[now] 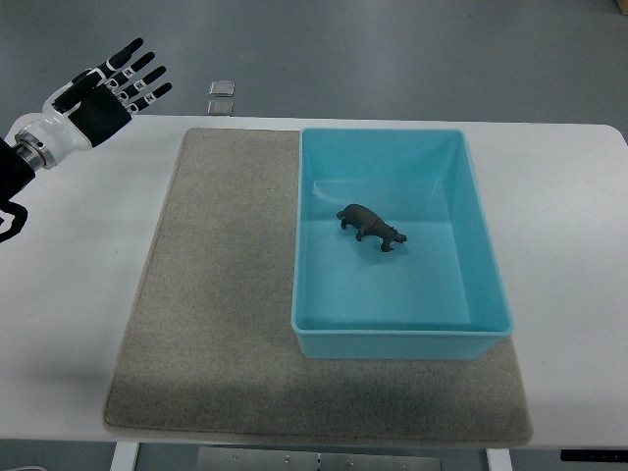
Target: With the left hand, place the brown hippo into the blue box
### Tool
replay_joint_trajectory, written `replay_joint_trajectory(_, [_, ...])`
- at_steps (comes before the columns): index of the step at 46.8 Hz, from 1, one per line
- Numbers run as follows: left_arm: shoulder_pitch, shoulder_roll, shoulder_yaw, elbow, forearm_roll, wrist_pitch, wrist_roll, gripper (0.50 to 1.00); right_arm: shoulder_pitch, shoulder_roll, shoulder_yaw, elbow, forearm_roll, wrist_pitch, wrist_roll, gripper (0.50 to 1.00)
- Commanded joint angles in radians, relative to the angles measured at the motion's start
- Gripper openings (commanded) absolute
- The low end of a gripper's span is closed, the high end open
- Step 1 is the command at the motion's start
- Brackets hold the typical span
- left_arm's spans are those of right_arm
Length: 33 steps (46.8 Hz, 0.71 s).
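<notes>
Brown hippo [371, 227] is standing upright on its feet inside the blue box [401, 340], sitting on the box floor roughly at the centre, a little toward the far-left part, head pointing toward the right and slightly toward the near side; it is touching none of the walls. Blue box is sitting on the right half of a grey felt mat [211, 294], with its right wall overhanging the mat edge a bit onto the white tabletop [569, 216]. Mat is lying flat across the middle of the tabletop, its left part bare. Left hand [118, 86] is hovering at the top-left corner of the view, over the far-left edge of the tabletop, well apart from the box and the hippo. Its fingers [145, 76] are stretching out straight and spread apart, palm open, gripping nothing; black fingers with white segments, white wrist cuff, dark forearm running off the left edge. Right hand is not showing anywhere in the view. Two small square grey items [222, 96] are lying on the floor just beyond the far edge of the tabletop, one behind the other; too small to tell what they are.
</notes>
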Motion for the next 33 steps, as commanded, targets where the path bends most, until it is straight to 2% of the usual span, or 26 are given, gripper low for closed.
replay_joint_trajectory(1, [0.002, -0.018, 0.002, 0.0, 0.003, 0.0, 0.0, 1.0, 0.0, 0.0, 0.0, 0.0, 0.0, 0.0, 0.0, 0.936])
replay_joint_trajectory(33, [-0.004, -0.02, 0.005, -0.003, 0.014, 0.0, 0.003, 0.999, -0.003, 0.0, 0.002, 0.009, -0.002, 0.0, 0.003, 0.936])
